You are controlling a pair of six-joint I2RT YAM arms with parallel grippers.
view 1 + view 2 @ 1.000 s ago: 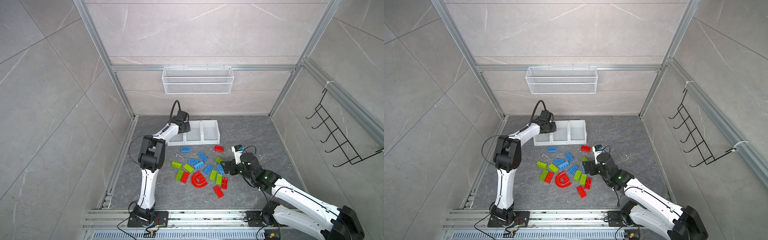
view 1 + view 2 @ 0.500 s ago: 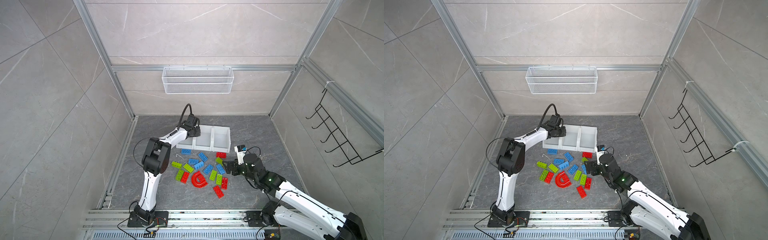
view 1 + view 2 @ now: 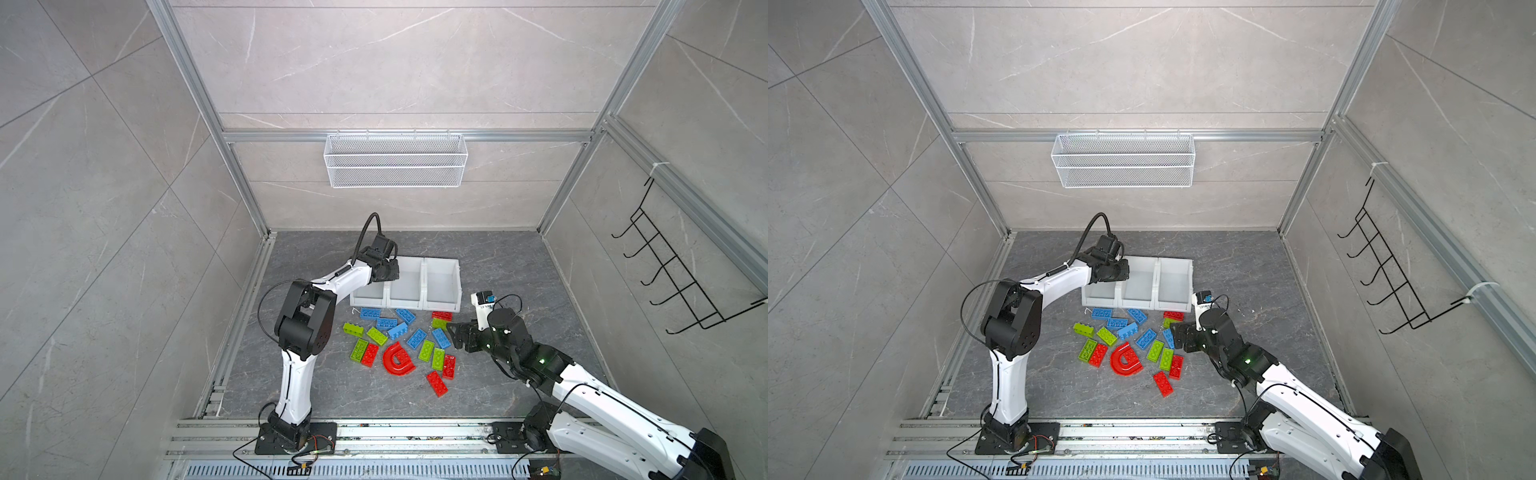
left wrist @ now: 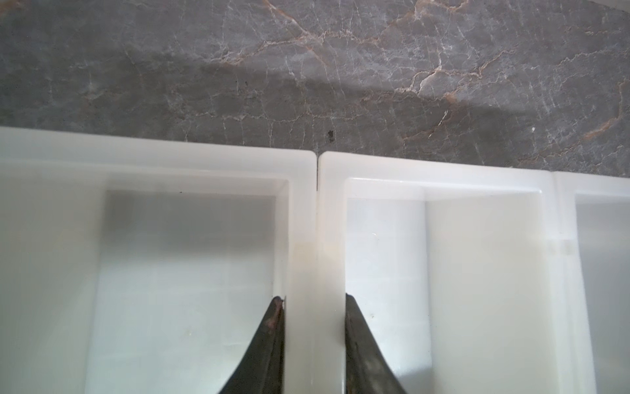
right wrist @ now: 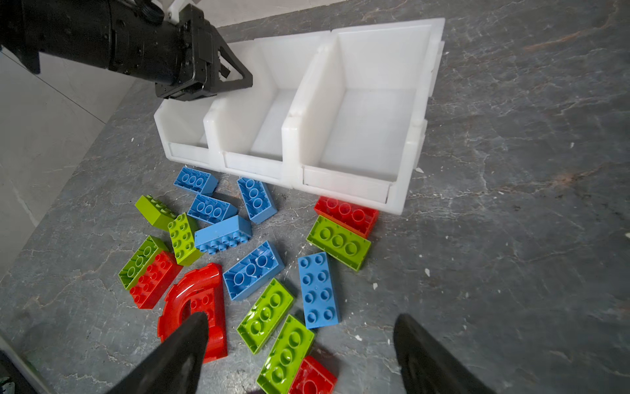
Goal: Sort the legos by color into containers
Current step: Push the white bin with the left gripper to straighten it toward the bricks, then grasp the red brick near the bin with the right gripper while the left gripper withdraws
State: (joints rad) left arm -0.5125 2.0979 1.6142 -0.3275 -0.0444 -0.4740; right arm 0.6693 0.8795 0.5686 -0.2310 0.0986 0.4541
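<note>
Red plastic lies nearest me: a lone red brick [image 3: 436, 383] on the grey marbled bench [image 3: 511, 266], then the red arch [image 3: 398, 360] a little beyond it. Past that the rest of the legos [image 5: 254, 269] are scattered loose on the bench, with lime green, blue and red mixed together, some studs up and some flipped over.

My right end effector [image 3: 455, 334] hangs over the right edge of that scatter with its fingers [image 5: 184, 344] spread wide, clear of the bricks. In the right wrist view a blue brick [image 5: 318, 290] lies on the bench below the gap.

Farther back, a second red brick [image 5: 346, 215] and a green brick [image 5: 339, 242] lie side by side, touching, just in front of the containers [image 3: 442, 306] — three white bins joined in a row.

My left end effector [image 4: 313, 296] is pinching the double wall where the leftmost bin meets the middle one, with one finger down in each bin. In both top views its arm reaches in from the left over the row.

On the far wall hangs a white wire basket [image 3: 395, 170].
</note>
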